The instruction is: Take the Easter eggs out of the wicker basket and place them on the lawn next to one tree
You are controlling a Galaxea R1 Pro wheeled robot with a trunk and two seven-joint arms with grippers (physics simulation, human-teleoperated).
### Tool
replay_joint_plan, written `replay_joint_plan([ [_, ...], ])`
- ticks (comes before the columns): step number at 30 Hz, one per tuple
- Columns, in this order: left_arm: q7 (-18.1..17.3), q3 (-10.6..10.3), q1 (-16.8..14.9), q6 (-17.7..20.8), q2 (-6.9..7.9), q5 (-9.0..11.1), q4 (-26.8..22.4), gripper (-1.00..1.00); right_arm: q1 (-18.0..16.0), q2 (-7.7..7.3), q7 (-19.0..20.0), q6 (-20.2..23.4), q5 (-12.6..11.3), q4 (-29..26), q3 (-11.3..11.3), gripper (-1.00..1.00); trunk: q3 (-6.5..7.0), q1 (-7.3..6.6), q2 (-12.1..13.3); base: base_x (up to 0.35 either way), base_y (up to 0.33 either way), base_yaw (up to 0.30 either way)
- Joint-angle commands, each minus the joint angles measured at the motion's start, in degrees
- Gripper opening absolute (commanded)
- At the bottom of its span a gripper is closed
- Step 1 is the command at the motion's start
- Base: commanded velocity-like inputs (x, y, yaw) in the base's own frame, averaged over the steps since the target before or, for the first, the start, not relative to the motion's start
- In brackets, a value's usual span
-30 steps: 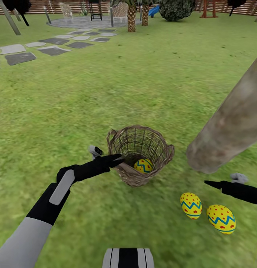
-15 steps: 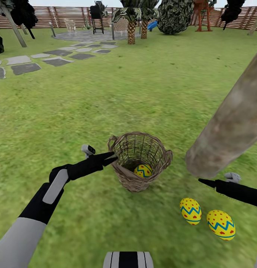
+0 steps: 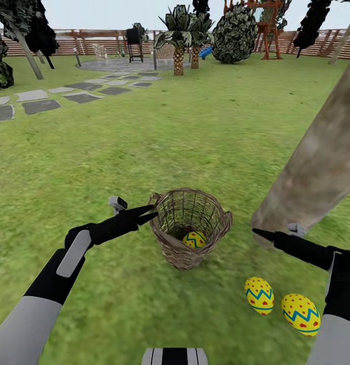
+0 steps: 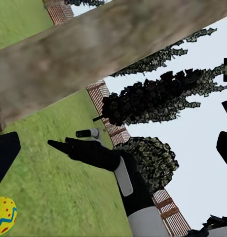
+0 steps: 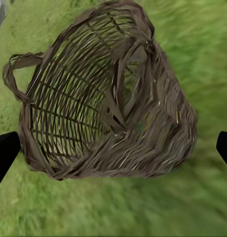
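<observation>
A: What is the ground like here?

B: A wide lawn (image 3: 144,142) of short bright grass runs out to a brown slatted fence (image 3: 83,43). Grey stepping stones (image 3: 40,105) and a paved patio (image 3: 119,64) lie toward ten and eleven o'clock, two scaly palms (image 3: 179,56) and a dark round bush (image 3: 236,33) toward twelve.

A: And the basket?

B: The wicker basket (image 3: 190,225) stands upright on the grass, brown open weave with small loop handles. One Easter egg (image 3: 194,239), yellow with a blue zigzag, lies at its bottom. Two more eggs (image 3: 259,295) (image 3: 301,314) lie close together on the grass at four o'clock from the basket, near the foot of the thick pale tree (image 3: 316,167).

A: Where are the claws?

B: The left gripper (image 3: 150,212) is at nine o'clock of the basket, its tips almost at the rim; its fingers look spread and bare. The right gripper (image 3: 257,233) is at three o'clock of the basket, apart from it and before the trunk's base. Its own camera shows dark fingertips (image 5: 5,153) wide apart on either side of the basket (image 5: 108,94), pinching nothing
</observation>
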Motion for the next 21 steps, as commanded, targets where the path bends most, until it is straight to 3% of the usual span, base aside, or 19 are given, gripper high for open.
replay_joint_plan([
  [1, 0.1, -0.1, 0.0, 0.2, 0.05, 0.2, 0.0, 1.0, -0.8, 0.85, -1.3, 0.3, 0.6, -0.1, 1.2, 1.0, 0.18, -0.03, 0.0, 0.0, 0.0, 0.0],
  [2, 0.1, -0.1, 0.0, 0.2, 0.05, 0.2, 0.0, 1.0, -1.0, 1.16, -2.4, 0.3, 0.6, -0.1, 2.5, 1.0, 0.41, -0.06, 0.0, 0.0, 0.0, 0.0],
  [3, 0.2, -0.1, 0.0, 0.2, 0.03, 0.2, 0.0, 1.0, -1.3, 1.52, -4.2, 0.3, 0.5, -0.1, 5.3, 1.0, 0.63, -0.08, 0.0, 0.0, 0.0, 0.0],
  [6, 0.2, -0.1, 0.0, 0.2, 0.05, 0.2, 0.0, 1.0, -2.1, 2.37, -5.6, 0.3, 0.5, -0.1, 9.0, 1.0, 1.29, -0.16, 0.1, 0.0, 0.0, 0.0],
  [11, 0.2, -0.1, 0.0, 0.1, 0.06, 0.2, 0.1, 1.0, -4.3, 4.94, -7.0, 0.5, 0.6, -0.1, 10.7, 1.0, 2.4, -0.29, 0.1, 0.0, 0.0, 0.0],
  [15, 0.2, -0.1, 0.0, 0.1, 0.06, 0.2, 0.1, 1.0, -5.0, 6.77, -12.1, 0.5, 0.6, -0.2, 15.7, 1.0, 3.29, -0.39, 0.2, 0.0, 0.0, 0.0],
  [18, 0.2, -0.1, 0.0, 0.1, 0.07, 0.2, 0.1, 1.0, -5.1, 8.34, -19.0, 0.5, 0.6, -0.1, 19.7, 1.0, 3.95, -0.47, 0.2, 0.0, 0.0, 0.0],
  [19, 0.1, 0.0, 0.0, 0.0, 0.11, 0.2, 0.4, 1.0, -5.1, 9.01, -24.6, 0.5, 0.6, -0.1, 22.0, 1.0, 4.17, -0.5, 0.2, 0.0, 0.0, 0.0],
  [21, 0.1, 0.5, 0.0, -0.1, 0.13, 0.2, 1.6, 1.0, -5.1, 9.71, -32.3, 0.5, 0.6, -0.1, 25.3, 1.0, 4.62, -0.55, 0.3, 0.0, 0.0, 0.0],
])
